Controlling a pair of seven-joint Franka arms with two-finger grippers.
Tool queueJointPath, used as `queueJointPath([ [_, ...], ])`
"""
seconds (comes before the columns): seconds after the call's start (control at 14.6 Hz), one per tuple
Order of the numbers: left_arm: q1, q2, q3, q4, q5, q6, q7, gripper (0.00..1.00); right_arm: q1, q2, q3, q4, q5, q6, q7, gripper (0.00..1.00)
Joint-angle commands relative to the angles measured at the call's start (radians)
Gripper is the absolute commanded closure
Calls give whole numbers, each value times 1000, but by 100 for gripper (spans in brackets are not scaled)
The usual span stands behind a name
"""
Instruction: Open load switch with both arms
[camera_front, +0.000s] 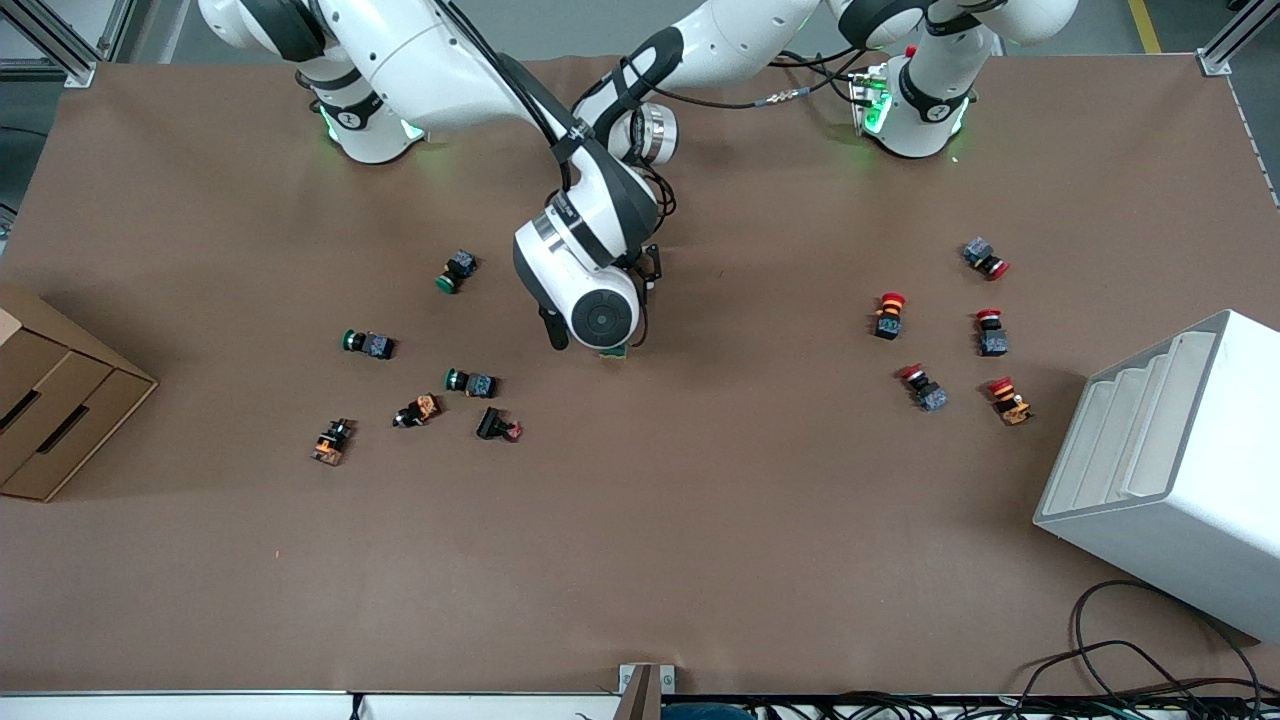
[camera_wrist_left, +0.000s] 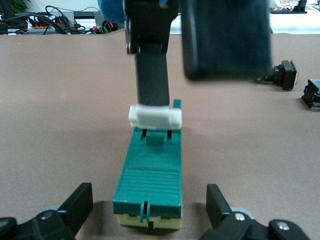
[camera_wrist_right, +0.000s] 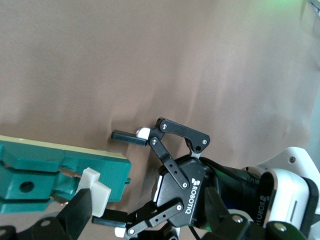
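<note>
The dark green load switch (camera_wrist_left: 152, 177) lies on the brown table at mid-table, with a cream underside and a white sliding tab (camera_wrist_left: 155, 116). In the front view only its end nearer the camera (camera_front: 613, 351) shows under the right arm's wrist. My left gripper (camera_wrist_left: 150, 212) is open, one finger on each side of the switch's other end, not touching it. It also shows in the right wrist view, left gripper (camera_wrist_right: 111, 177); the front view hides it. My right gripper (camera_wrist_left: 190, 85) is open, one of its fingers (camera_wrist_left: 152, 75) set against the tab (camera_wrist_right: 95, 187).
Green, orange and black push buttons (camera_front: 470, 381) lie scattered toward the right arm's end, by a cardboard drawer box (camera_front: 60, 410). Red-capped push buttons (camera_front: 888, 315) lie toward the left arm's end, by a white rack (camera_front: 1170, 470). Cables run along the table's front edge.
</note>
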Motion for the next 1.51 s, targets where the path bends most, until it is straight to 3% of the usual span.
queueJointPath([
  [0.0, -8, 29, 4, 15, 20, -4, -31, 0, 12, 25, -5, -4, 9, 15, -2, 0],
  [0.55, -8, 29, 4, 15, 20, -4, -32, 0, 2, 21, -8, 10, 6, 16, -13, 0],
  [0.82, -8, 29, 2, 15, 20, -4, -37, 0, -58, -2, -15, 126, -37, -74, -155, 0],
  [1.1, -8, 29, 2, 15, 20, -6, -38, 0, -148, -90, -14, 137, -184, -80, -485, 0],
  [1.44, -8, 29, 2, 15, 20, -4, -38, 0, -369, -228, -14, 100, -203, -102, -1008, 0],
])
